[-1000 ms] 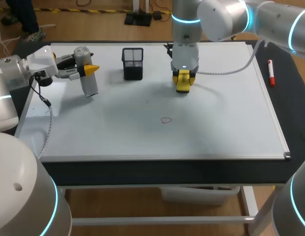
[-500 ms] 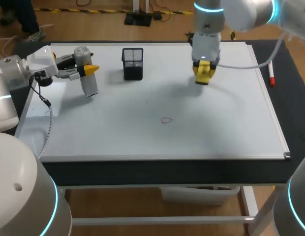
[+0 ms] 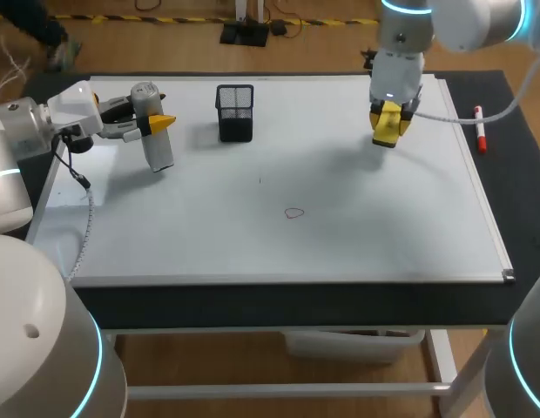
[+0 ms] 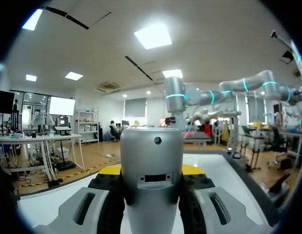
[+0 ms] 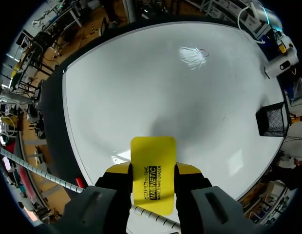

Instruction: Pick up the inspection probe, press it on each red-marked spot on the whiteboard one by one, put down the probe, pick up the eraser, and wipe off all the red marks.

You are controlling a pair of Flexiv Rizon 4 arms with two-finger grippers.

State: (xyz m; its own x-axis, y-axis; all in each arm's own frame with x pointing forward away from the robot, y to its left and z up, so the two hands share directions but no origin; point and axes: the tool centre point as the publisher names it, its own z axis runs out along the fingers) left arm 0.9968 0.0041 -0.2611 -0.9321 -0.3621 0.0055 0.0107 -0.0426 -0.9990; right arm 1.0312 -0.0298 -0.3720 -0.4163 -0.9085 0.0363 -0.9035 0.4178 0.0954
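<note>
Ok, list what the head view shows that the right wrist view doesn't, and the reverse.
Head only: the whole marker lying beside the whiteboard. Right wrist only: the printed label on the eraser. Both: whiteboard, eraser, basket, red mark and the marker's red end.

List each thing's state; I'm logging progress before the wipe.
inspection probe: held, left gripper shut on it
eraser: held, right gripper shut on it
red mark: on whiteboard, unwiped
mesh holder: upright
red marker: lying beside whiteboard
</note>
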